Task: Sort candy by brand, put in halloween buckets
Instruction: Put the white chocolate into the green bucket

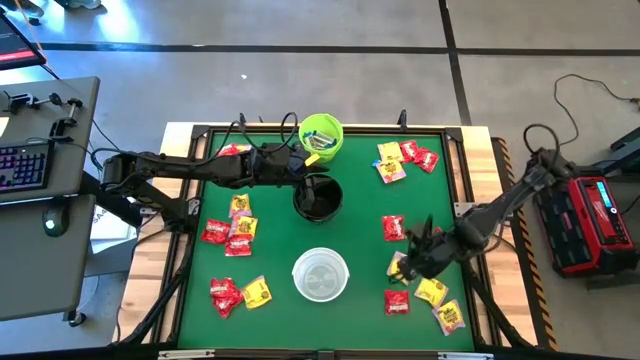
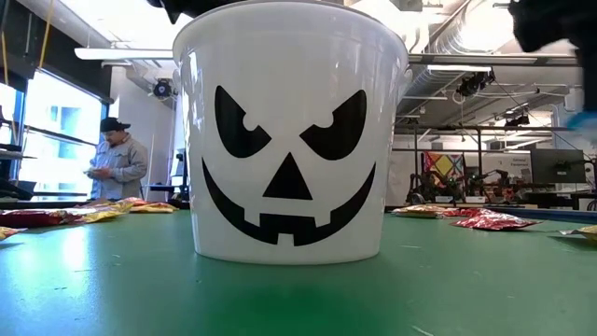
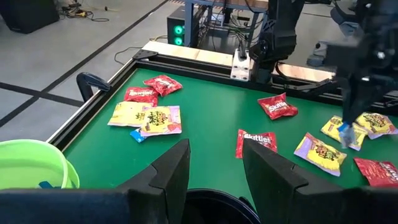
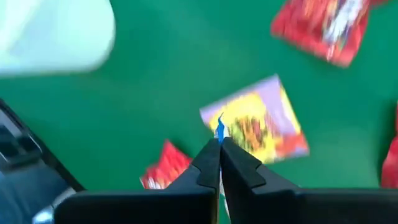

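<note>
Step in hand: my right gripper (image 4: 219, 144), right of the white bucket (image 1: 321, 274), is pinched on a small blue candy (image 4: 219, 129) above the bench (image 1: 360, 205). Next, I judge, carry it to its brand's bucket; my left gripper (image 3: 214, 165) waits part-open over the black bucket (image 1: 318, 197).

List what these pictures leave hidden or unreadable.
- Low view: the white bucket blocks the table's middle, hiding the black bucket and lime green bucket.
- Right wrist view: the right gripper pinches a blue scrap; blur hides what it is.
- Left wrist view: the left gripper covers the black bucket's contents.
</note>
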Controlling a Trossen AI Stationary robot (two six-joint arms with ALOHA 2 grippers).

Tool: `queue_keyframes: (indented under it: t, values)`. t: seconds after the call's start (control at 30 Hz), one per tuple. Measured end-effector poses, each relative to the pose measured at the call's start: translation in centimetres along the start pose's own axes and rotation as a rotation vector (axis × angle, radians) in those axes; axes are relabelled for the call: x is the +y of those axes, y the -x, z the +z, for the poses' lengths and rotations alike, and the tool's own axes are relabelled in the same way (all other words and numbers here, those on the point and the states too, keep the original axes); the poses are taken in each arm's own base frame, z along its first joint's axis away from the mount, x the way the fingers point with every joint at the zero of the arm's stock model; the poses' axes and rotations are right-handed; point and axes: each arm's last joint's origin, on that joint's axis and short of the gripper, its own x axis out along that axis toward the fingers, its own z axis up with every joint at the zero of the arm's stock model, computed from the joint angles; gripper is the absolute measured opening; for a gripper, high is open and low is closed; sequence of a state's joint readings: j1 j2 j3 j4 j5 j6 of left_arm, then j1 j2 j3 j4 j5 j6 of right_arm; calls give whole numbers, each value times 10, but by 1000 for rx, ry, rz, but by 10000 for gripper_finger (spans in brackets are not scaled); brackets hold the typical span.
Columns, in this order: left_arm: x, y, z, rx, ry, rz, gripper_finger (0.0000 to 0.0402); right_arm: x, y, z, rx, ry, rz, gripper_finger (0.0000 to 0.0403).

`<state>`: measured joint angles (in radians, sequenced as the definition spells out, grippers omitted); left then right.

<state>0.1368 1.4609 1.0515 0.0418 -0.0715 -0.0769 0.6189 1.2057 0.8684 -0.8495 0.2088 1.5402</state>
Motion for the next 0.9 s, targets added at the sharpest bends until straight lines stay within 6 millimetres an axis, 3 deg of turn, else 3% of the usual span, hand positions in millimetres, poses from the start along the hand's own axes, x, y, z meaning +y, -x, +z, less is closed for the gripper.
queue_keyframes:
  t: [0.5,0.9]
  values:
    - [0,3,3,-19,24,-3,133,6,2,71,-281,-8,136,0]
    - [23,34,24,-102,71,17,14,2,9,132,-474,-22,253,0]
